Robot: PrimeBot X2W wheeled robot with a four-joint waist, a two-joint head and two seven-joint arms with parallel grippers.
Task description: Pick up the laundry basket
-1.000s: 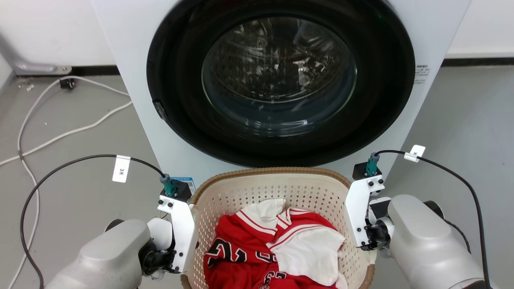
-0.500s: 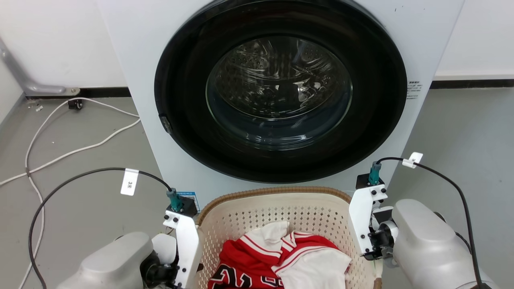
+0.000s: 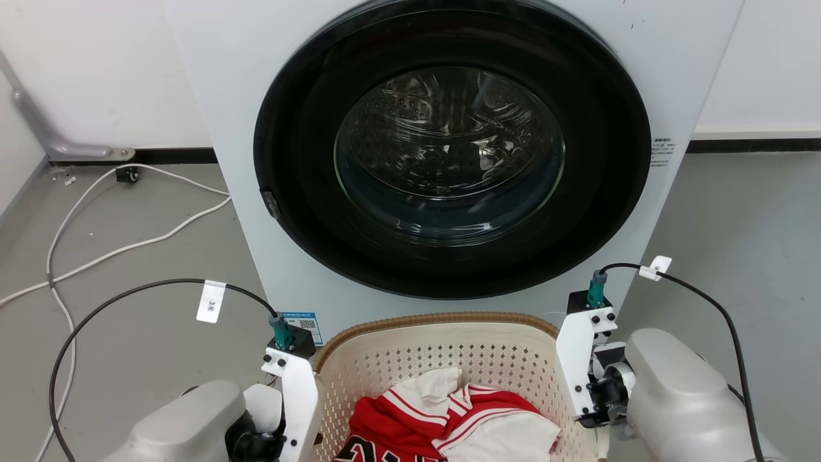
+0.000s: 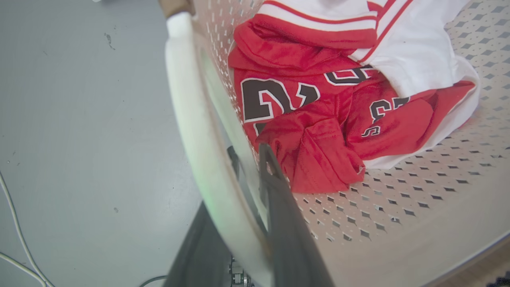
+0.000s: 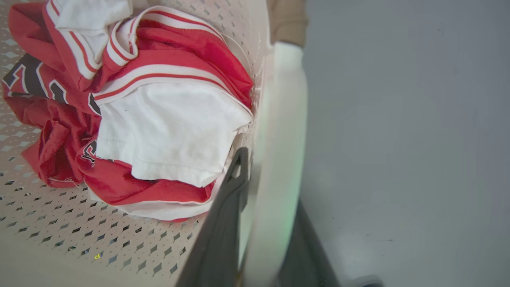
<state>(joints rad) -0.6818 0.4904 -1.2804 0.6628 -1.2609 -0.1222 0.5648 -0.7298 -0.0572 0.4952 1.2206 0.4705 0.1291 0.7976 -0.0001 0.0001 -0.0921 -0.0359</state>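
Glass fronts the round door (image 3: pixel 449 179) of the washing machine (image 3: pixel 218 96), the biggest thing here. Directly in front of the machine, below its door, is the laundry basket (image 3: pixel 442 319), holding a heap of red and white clothes (image 4: pixel 310 119). The left gripper (image 4: pixel 249 159) is clamped on the basket's left handle (image 4: pixel 195 111), one finger (image 4: pixel 275 191) inside the wall and one outside. The right gripper (image 5: pixel 269 175) pinches the right handle (image 5: pixel 285 111) the same way. Whether the basket is off the floor (image 3: pixel 128 256) cannot be told.

The likely trouble is that the smooth handles slide through the thin fingers. Uneven lifting could also tilt the basket and knock its far rim against the machine.

The basket stands upright, mouth up. The line between its handles runs parallel to the machine's front. With its near end out of view, its long axis cannot be settled.
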